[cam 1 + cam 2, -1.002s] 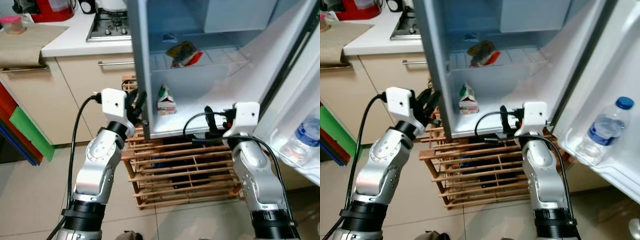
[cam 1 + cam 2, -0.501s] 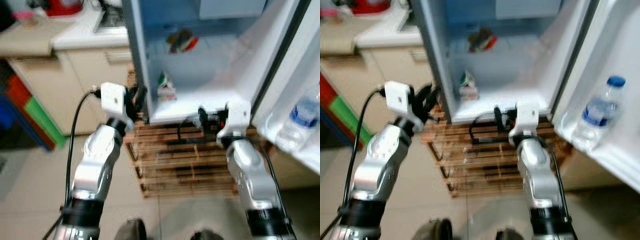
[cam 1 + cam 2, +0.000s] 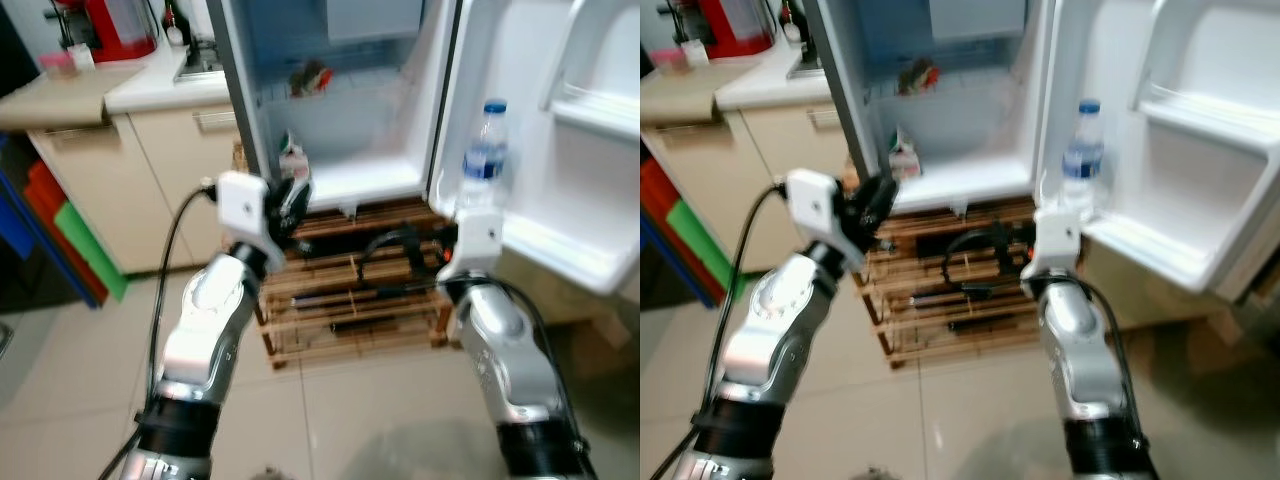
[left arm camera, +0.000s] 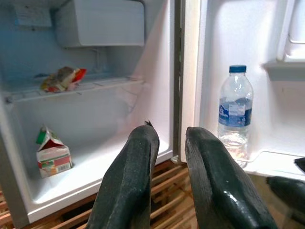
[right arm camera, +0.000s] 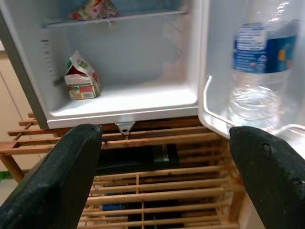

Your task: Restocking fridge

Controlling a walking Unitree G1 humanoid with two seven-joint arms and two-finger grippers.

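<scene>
Open fridge [image 3: 340, 175], both grippers empty, nothing yet in hand for restocking.

Left gripper [image 4: 164, 157]: fingers narrowly apart, holding nothing, raised near the fridge's left edge. Right gripper [image 5: 164, 157]: fingers spread wide, empty, low before the wooden rack [image 3: 350, 300] under the fridge. Inside: carton [image 4: 52, 157] on the floor at left, packet [image 4: 62, 78] on the shelf above, bottle [image 4: 234, 114] standing in the door shelf at right. Best done, by judgement: fetch stock first, then place on bare floor right of the carton, upright, well clear of the door edge.
</scene>
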